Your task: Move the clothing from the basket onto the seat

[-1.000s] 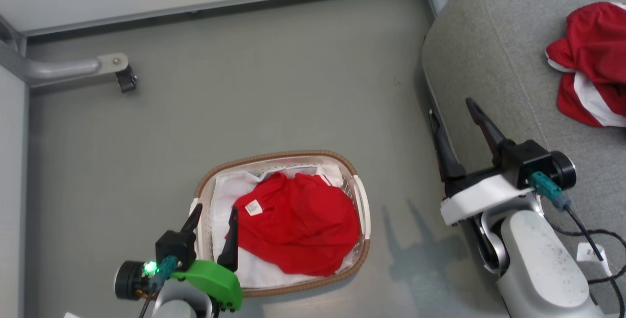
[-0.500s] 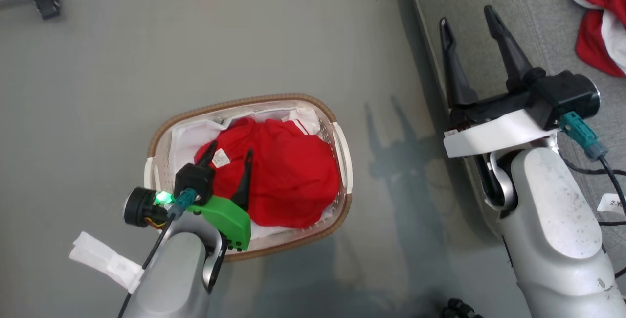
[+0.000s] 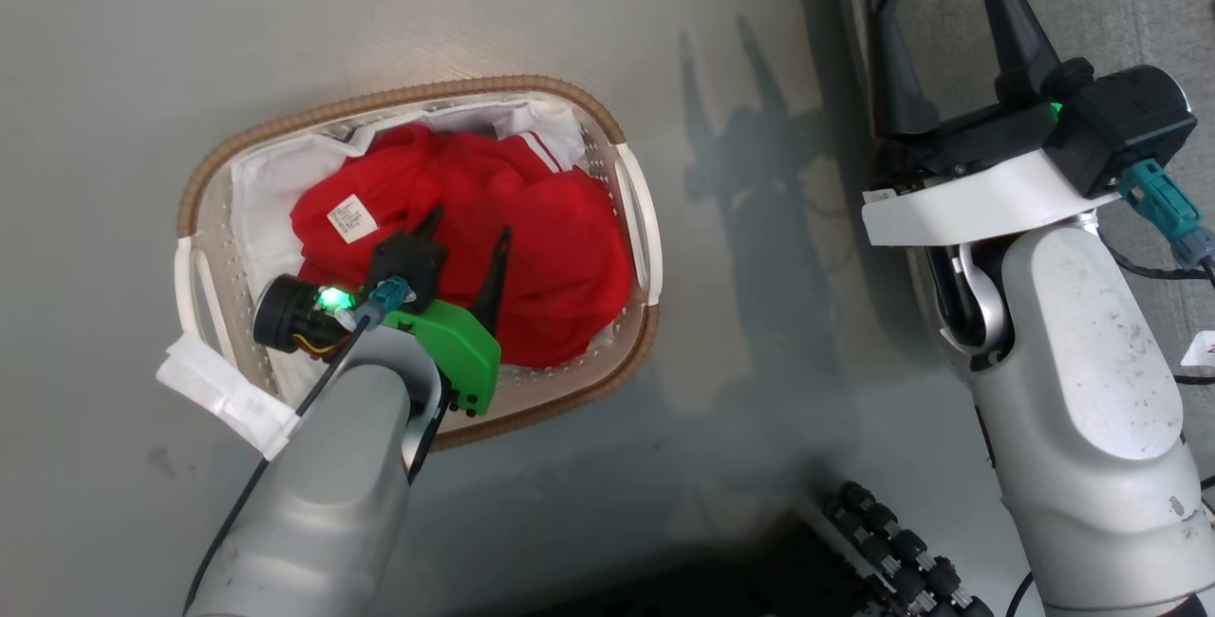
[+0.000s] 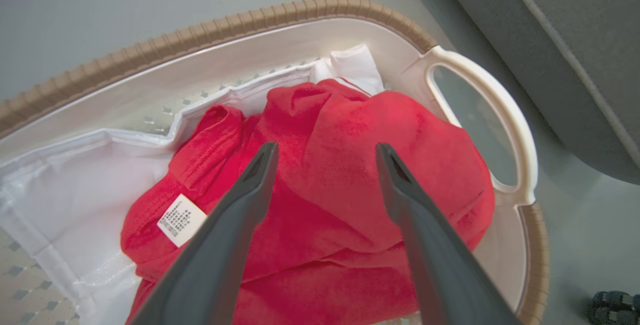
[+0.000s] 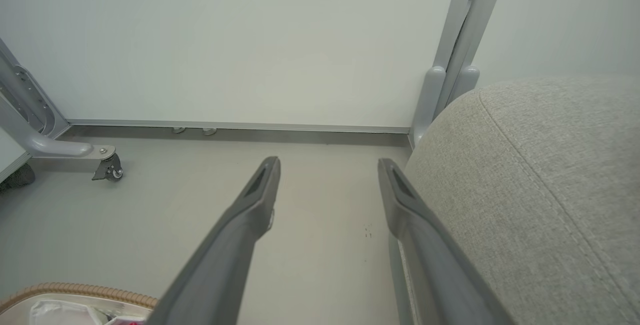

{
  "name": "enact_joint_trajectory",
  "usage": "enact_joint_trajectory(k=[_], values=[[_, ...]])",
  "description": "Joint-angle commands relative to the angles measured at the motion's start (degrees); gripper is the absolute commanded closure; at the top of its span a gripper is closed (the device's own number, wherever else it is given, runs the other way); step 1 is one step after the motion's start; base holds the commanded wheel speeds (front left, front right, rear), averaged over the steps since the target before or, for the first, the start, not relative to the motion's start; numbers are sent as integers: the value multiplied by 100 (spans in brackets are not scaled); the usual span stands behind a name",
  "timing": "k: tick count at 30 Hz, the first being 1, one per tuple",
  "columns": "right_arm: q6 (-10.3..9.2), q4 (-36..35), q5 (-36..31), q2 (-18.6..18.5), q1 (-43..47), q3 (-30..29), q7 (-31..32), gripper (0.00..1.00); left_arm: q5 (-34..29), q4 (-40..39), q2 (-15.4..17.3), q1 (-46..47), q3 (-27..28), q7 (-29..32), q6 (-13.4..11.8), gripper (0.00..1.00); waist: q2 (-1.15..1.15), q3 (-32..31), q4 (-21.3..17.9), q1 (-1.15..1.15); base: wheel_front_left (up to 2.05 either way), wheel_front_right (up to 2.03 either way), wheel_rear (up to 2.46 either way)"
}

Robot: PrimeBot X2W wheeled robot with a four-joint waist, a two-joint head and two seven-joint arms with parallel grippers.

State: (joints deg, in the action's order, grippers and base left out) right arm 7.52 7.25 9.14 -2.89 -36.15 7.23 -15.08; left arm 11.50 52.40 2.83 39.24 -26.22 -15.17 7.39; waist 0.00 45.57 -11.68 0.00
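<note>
Left wrist view first: the left claw [image 4: 325,146] hangs right over the basket [image 4: 300,10]. Its two dark fingers are spread wide with nothing between them, tips poised just above the heaped red clothing [image 4: 350,190]. The garment lies bunched on a white liner [image 4: 65,185], with a small printed label [image 4: 181,219] showing on one fold.

By the look of it, this is the reach-in step, and the pick is not yet made. The next move calls for a drop straight down into the thick of the heap. Then comes a pinch on red fabric alone, because the liner could come up too if the fingers bite too deep or too far to the side.

Over in the right wrist view, the right claw [image 5: 327,161] is likewise spread and empty. It points out over the floor [image 5: 200,225], one finger close beside the rounded edge of the seat [image 5: 540,175].

Now the room to move. The head view has the basket on the floor and the seat off to the robot's right, with a strip of bare floor between them. The brown rim and the white handle [image 4: 505,115] on the seat side are the edges to clear. The fabric probably needs to rise above them before any swing to the right. The right arm stands near that path, so the carry wants a wide berth. The grey upholstery in sight is bare, which leaves good landing room.
</note>
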Motion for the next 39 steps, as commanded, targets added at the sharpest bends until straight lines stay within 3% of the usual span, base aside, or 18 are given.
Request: enact_joint_trajectory(k=[1,9,19,26,27,28,29,39], values=[[-6,-33,37,-12,-85,16,-13,0,98,92,82,201,-57,4,11,0,0,457,-119,0,0,0,0],[-6,-23,199,-15,-125,-24,-13,0,631,603,116,642,-235,4,11,0,0,746,-191,0,0,0,0],[-6,4,313,-13,-169,15,-13,0,1531,856,177,1064,-1201,5,11,0,0,969,-289,0,0,0,0],[-6,14,355,-15,-208,62,-13,0,2177,1164,273,1324,-1753,340,11,0,0,1023,-338,0,0,0,0],[-6,24,360,-13,-202,73,-13,0,2251,1179,288,1341,-1842,376,11,11,0,1016,-341,0,0,0,0],[-6,33,363,-14,-200,79,-13,0,2297,1178,310,1354,-1928,392,11,65,0,1008,-343,0,0,0,0],[-6,40,370,-15,-195,85,-13,0,2371,1169,336,1355,-2011,376,11,100,0,994,-343,0,0,0,0],[-6,206,220,-14,-41,-40,-13,0,3096,1179,472,1075,-2598,342,11,100,0,574,-265,0,0,0,0]])
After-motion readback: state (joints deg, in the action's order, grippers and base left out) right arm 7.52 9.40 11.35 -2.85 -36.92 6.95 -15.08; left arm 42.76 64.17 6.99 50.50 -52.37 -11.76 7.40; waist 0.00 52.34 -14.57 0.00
